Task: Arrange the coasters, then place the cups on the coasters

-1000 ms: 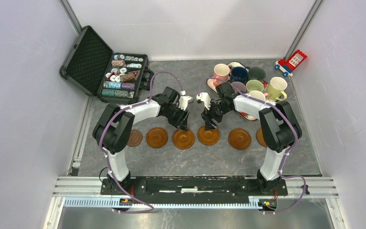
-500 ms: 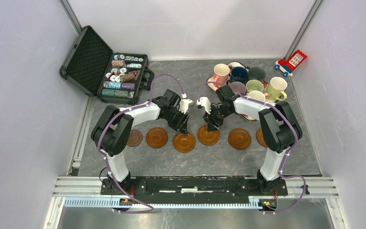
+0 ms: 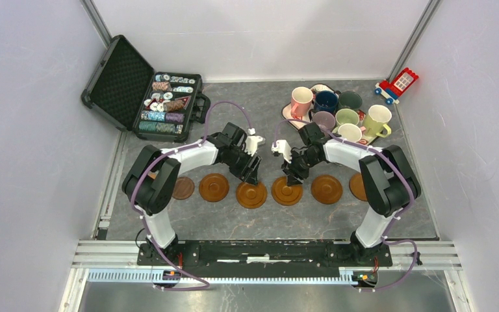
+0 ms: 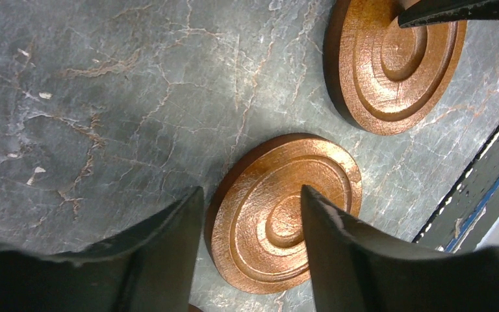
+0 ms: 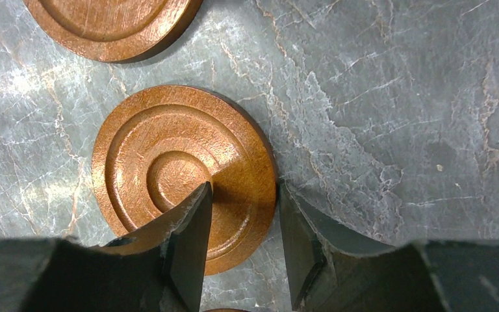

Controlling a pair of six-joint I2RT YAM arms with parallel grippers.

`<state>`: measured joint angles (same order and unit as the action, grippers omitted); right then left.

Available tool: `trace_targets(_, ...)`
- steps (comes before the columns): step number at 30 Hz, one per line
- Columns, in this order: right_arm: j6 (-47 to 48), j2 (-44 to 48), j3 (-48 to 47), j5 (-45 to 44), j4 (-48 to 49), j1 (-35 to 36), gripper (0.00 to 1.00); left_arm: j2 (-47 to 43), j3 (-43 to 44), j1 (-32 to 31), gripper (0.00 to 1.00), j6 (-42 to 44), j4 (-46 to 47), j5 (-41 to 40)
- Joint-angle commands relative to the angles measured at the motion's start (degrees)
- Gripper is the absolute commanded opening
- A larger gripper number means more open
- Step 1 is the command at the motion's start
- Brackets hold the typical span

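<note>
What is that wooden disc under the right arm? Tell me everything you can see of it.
The coaster is a round, flat disc of reddish-brown wood, with concentric rings around a small dished centre. It lies flat on the grey marbled table, fifth from the left in the row. One of the right arm's fingers seems to rest on its top face; the other stands just outside its rim.

Back left: case (image 3: 114,81), lid open to the left, chips (image 3: 167,104) inside. Back right: cups (image 3: 325,101) bunched together on tray (image 3: 288,114); toy (image 3: 397,84) behind and right of them, by the wall. Nearer, across table (image 3: 234,221): coasters (image 3: 213,187) in one row, side by side, not touching.
</note>
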<state>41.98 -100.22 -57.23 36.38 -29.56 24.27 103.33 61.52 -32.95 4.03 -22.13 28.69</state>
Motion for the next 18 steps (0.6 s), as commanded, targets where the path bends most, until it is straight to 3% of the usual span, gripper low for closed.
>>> trace_targets(1, 0.5, 1.5, 1.6, -0.4, -3.1, 0.3, 0.48, -2.2, -1.1, -0.5, 0.73, 5.4, 0.6, -2.4)
trace_targets(6, -0.6, 1.8, 1.0, -0.4, -2.8, 0.3, 0.49, -3.7, -0.8, -2.2, 0.8, 8.9, -0.1, -5.9)
trace_targets(14, -2.3, 3.0, 0.1, -0.1, -2.1, 0.3, 0.7, -11.4, -6.8, -2.3, 0.91, 15.6, 4.0, -8.6)
trace_targets(18, -3.5, 2.9, -0.6, -0.1, -1.6, 0.3, 0.74, -11.2, -6.6, -4.5, 0.91, 19.6, 4.5, -10.5)
